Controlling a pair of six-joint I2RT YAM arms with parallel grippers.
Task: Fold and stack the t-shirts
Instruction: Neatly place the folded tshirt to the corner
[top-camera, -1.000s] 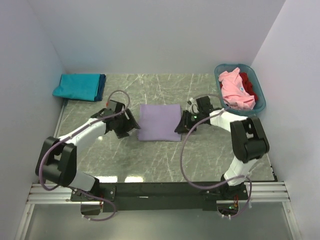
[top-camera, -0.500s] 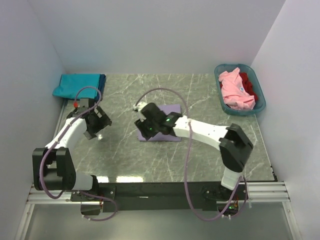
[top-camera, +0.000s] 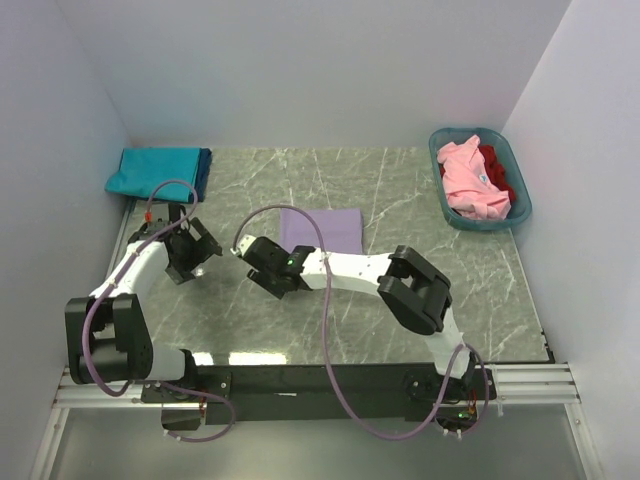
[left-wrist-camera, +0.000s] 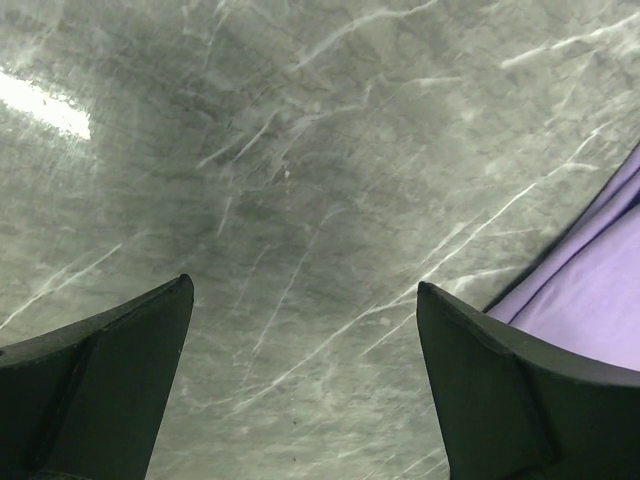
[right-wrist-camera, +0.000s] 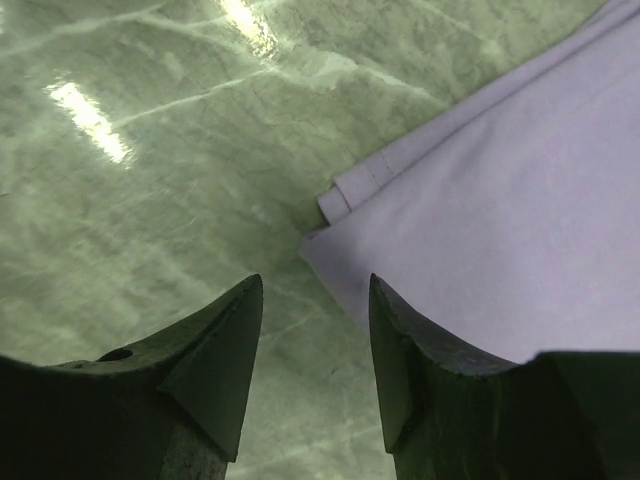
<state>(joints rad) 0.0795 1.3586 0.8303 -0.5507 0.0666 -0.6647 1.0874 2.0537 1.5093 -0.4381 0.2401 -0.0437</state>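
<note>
2 shirts look done: a teal shirt (top-camera: 152, 172) lies folded at the far left corner of the table (top-camera: 420, 190), with a dark blue shirt (top-camera: 205, 168) showing at its right edge, apparently under it. 1 more, the lavender shirt (top-camera: 325, 225), lies mid-table as a flat folded rectangle. It is well apart from that pile, so it is folded but not stacked.

2 shirts are not started: a pink shirt (top-camera: 468, 185) is bunched on a red shirt (top-camera: 498, 170) in the basket (top-camera: 478, 131) at the far right.

The right gripper (right-wrist-camera: 313, 285) reaches across to the near-left corner of the lavender shirt. Its fingers are parted with nothing between them, and the shirt corner, with a small rolled hem, sits just ahead of the tips. No contact is visible in the wrist view.

The left gripper (left-wrist-camera: 302, 290) is off to the left over bare table. Its fingers are spread wide and empty, with the lavender edge only at the far right of its view.

My read: roughly halfway. Left to do:
- Move the lavender shirt onto the teal pile.
- Fold and stack the pink shirt.
- Fold and stack the red shirt.
</note>
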